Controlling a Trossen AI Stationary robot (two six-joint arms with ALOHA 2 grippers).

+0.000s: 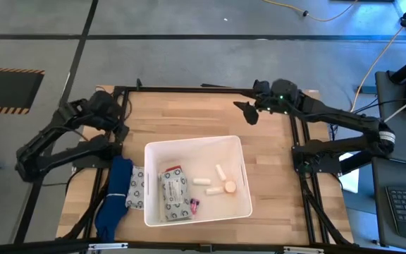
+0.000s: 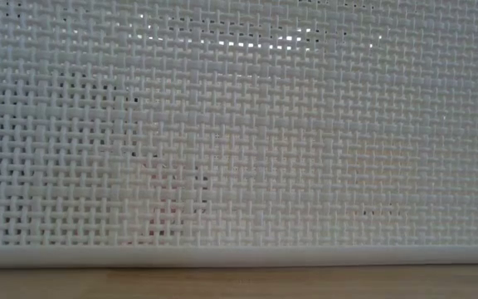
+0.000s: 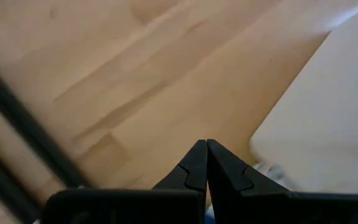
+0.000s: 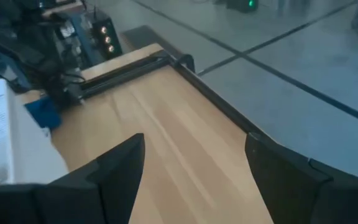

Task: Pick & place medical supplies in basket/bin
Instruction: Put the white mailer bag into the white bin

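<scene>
bin: white tub (image 1: 242, 152) mid-table, toward the near edge; its woven wall (image 2: 239, 124) fills the low view
in bin: grey-white packet (image 1: 175, 194), two white tubes (image 1: 201, 181), orange-capped vial (image 1: 229, 187), pink-capped vial (image 1: 195, 205), red bit by the packet top, too small to name
outside bin: one more packet (image 1: 137, 188) flat on the table, touching the tub's left wall, beside a blue cloth (image 1: 115, 197)
left gripper (image 3: 207, 163): fingers pressed together, holding nothing, well above bare wood near the table's left edge, close to the outside packet and the tub corner
right gripper (image 4: 194, 168): fingers spread wide, holding nothing, high over the far right of the table, well apart from the tub
table (image 1: 189, 116): otherwise bare wood
step: probably the left arm going for the last packet; nearly everything else looks binned
how to do it well: spread the left fingers first, come down on the packet's free edge away from the tub wall, pinch the soft wrap without snagging the cloth, lift clear of the rim before moving over the tub
risk: packet sits tight against the wall, a finger could hit the rim
</scene>
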